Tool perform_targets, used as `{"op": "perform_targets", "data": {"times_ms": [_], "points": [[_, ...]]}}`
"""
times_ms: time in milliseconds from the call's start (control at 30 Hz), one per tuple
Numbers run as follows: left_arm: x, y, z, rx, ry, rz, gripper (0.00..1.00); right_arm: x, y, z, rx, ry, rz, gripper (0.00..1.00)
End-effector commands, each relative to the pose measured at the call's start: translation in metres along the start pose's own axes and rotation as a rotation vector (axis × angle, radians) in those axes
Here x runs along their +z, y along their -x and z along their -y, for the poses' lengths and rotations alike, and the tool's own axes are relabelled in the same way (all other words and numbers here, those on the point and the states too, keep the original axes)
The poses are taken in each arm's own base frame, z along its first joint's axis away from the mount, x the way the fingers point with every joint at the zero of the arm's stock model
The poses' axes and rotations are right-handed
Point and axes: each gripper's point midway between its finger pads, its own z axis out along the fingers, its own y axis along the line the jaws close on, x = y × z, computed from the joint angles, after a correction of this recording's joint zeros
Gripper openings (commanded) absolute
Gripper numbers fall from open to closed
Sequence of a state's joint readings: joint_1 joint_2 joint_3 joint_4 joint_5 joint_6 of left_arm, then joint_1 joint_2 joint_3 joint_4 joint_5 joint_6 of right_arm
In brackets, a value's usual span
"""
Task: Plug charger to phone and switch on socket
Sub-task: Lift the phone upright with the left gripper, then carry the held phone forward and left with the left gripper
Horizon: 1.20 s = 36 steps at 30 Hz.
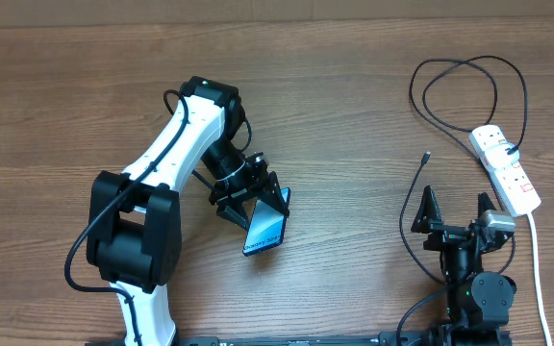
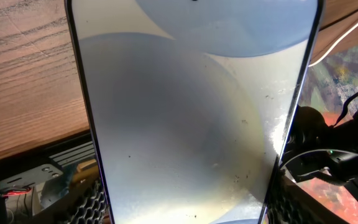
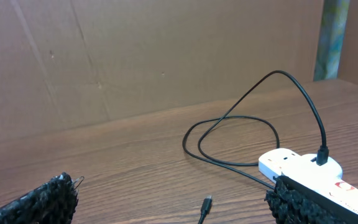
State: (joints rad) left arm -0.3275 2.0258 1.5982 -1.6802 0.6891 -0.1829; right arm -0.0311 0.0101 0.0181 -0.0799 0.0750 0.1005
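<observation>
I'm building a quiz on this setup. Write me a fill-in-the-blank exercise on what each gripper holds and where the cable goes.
The left gripper is shut on the ___.
The right gripper is open and holds ___.
The charger has one end plugged into the ___, its small plug lying free.
Missing words: phone; nothing; socket.

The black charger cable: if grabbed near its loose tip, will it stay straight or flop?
Probably floppy: the charger cable lies in loose loops. It is thin, so likely light and hard to pinch firmly. Its other end sits in the power strip, so pulling may drag that.
</observation>
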Motion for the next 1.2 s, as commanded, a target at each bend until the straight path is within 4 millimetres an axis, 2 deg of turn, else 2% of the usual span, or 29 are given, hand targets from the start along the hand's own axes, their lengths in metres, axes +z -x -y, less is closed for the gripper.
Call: {"op": "perform_targets", "data": {"times_ms": [0,533,967,1167], "points": [[-0.005,-0.001,0.011,0.029,-0.043,0.005,0.49,0.0,-0.003,0.001,-0.004,0.0,0.0,1.0],[-0.006,0.013,0.014,0.074,-0.052,0.058,0.48,0.0,-0.002,0.001,-0.004,0.0,0.0,1.0],[-0.012,0.058,0.001,0.133,0.06,0.238,0.49,0.0,-0.003,0.001,-0.004,0.0,0.0,1.0],[-0.023,0.078,0.01,0.181,0.056,0.331,0.49,0.0,-0.003,0.001,-0.004,0.0,0.0,1.0]]}}
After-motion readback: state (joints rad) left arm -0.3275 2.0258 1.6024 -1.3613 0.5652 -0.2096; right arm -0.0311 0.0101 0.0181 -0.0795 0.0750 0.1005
